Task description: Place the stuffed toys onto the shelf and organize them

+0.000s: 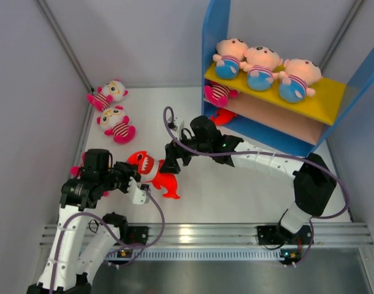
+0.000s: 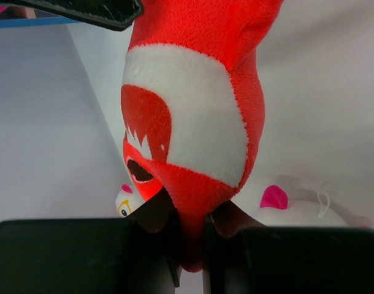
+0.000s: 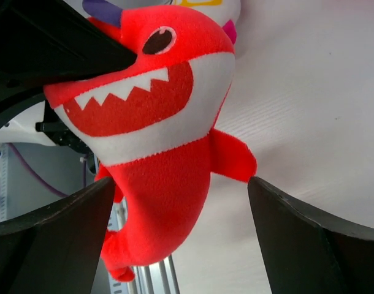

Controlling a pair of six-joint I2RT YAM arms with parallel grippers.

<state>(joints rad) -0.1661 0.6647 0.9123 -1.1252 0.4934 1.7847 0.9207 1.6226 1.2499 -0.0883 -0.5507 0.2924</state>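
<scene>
A red fish toy (image 1: 155,173) is off the table, pinched by the head in my shut left gripper (image 1: 133,176). It fills the left wrist view (image 2: 187,122), with the gripper (image 2: 190,214) clamped on it. My right gripper (image 1: 172,160) is open, its jaws on either side of the fish's body (image 3: 168,184) without touching, seen in the right wrist view (image 3: 181,187). The shelf (image 1: 214,37) stands at the back right. Three peach dolls (image 1: 260,67) sit on its yellow top board, a striped doll (image 1: 219,92) on the middle board and another red fish (image 1: 222,116) on the base.
Two white-faced striped dolls (image 1: 107,95) (image 1: 116,125) lie at the back left of the table. Another one (image 1: 76,171) is mostly hidden under my left arm; part of it shows in the left wrist view (image 2: 297,211). Grey walls enclose the table on the left and at the back.
</scene>
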